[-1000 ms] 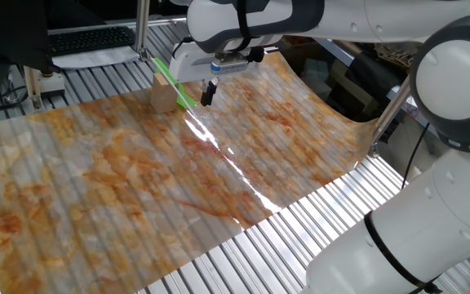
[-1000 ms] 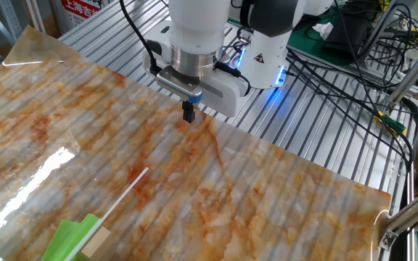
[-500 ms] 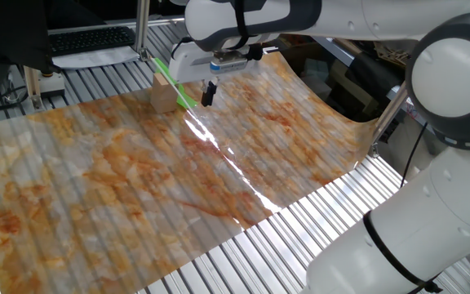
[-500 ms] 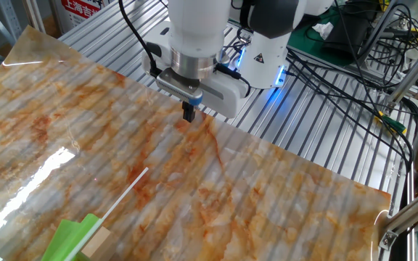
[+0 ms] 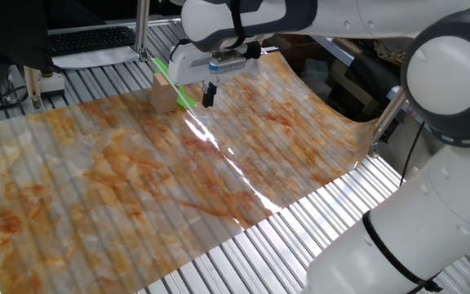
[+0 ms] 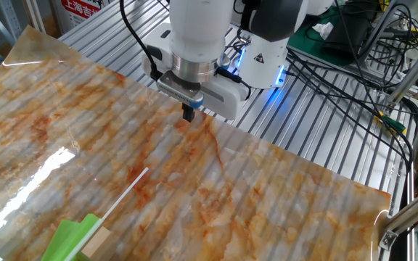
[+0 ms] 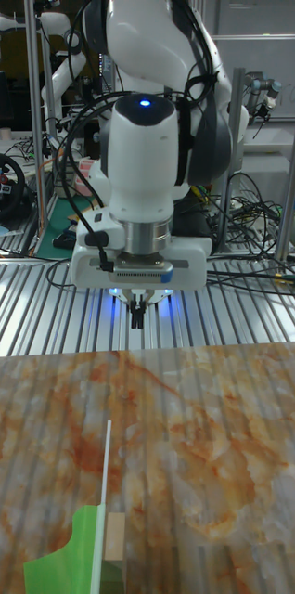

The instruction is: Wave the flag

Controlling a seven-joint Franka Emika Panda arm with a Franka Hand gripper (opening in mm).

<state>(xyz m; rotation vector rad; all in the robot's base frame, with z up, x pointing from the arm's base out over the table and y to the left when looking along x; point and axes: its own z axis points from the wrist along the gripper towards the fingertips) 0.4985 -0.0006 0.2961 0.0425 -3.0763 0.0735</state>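
Shell: my links are glossy white, rounded, with dark grey joint bands.
Gripper (image 7: pixel 139 316): short black fingers under my white hand.
Light: blue glow.
Cables: black.

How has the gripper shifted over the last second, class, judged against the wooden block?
It hasn't. In one fixed view the gripper has kept its place against the block and flag, which stayed put. Its jaws are closed and hold nothing.

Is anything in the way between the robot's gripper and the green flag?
Nothing visible is. The gripper hangs at the far edge of the marbled sheet, and only bare sheet lies between it and the flag, whose stick leans on a wooden block.
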